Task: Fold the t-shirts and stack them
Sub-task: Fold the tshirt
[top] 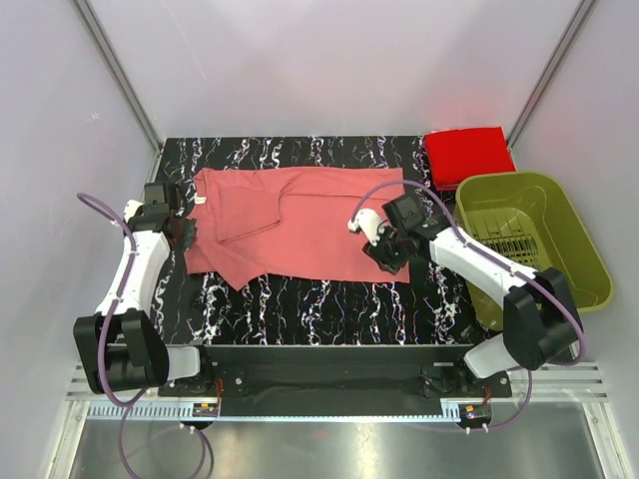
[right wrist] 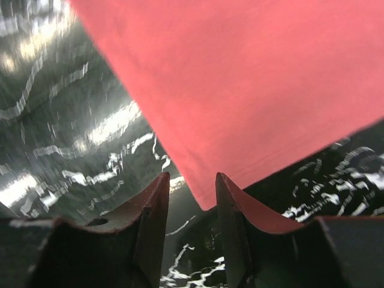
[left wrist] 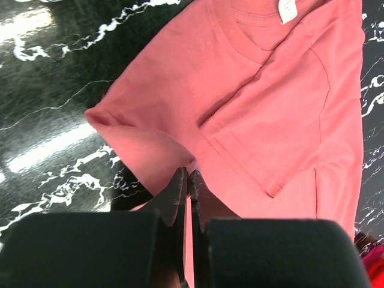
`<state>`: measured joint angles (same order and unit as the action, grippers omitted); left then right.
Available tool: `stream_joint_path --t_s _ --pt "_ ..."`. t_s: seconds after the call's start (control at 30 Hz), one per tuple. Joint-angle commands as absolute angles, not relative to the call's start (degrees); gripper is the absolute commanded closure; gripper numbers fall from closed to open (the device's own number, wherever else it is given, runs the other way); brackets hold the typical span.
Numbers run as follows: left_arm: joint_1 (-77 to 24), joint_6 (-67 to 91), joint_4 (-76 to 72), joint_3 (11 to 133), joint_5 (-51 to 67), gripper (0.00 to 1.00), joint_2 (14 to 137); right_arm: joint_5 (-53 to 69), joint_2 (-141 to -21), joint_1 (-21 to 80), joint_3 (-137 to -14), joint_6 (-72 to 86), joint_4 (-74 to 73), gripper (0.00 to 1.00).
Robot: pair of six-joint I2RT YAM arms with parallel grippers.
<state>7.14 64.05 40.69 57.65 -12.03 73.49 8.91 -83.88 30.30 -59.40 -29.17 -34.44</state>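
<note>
From above, the pink shirt [top: 319, 220] lies spread flat across the middle of the black marbled bench [top: 300, 299], its collar toward the left. The left fingers [top: 188, 235] sit at the shirt's left edge. The right fingers [top: 384, 254] sit at its near right corner. The red shirt [top: 467, 155] lies folded into a small rectangle at the far right corner of the bench. It is just beyond the green basket [top: 574, 244], which stands along the right side.

In the left wrist view, the left fingers [left wrist: 188, 177] are clenched tight together, with a fold of the pink shirt [left wrist: 270, 108] pinched in the slit between them. A white label [left wrist: 288, 9] shows at the collar, and the shiny bench [left wrist: 54, 90] fills the left of the picture.

In the right wrist view, the right fingers [right wrist: 157, 198] stand apart, released. The corner of the pink shirt [right wrist: 240, 78] lies on the bench below them, and neither finger presses on it. The cloth's hem runs up and away to the right across the bench [right wrist: 60, 120].
</note>
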Motion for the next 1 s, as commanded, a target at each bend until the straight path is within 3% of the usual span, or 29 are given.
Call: stream_joint_path --t_s 0.0,0.27,0.67,0.97 --pt "7.1 62.8 36.8 59.9 -10.1 1.0 75.6 15.0 -85.0 29.9 -55.7 -44.6 -35.0 0.56" --pt "7.0 62.1 36.6 61.5 -7.0 1.0 79.1 12.4 -83.8 29.5 -44.2 -49.7 -23.4 0.55" --pt "7.0 61.2 35.8 61.7 -7.8 1.0 79.4 3.0 -85.7 29.5 -42.3 -54.5 -20.0 0.59" --pt "6.6 61.9 35.2 61.4 -7.6 1.0 80.3 0.3 -80.3 29.5 -43.2 -53.4 -25.1 0.58"
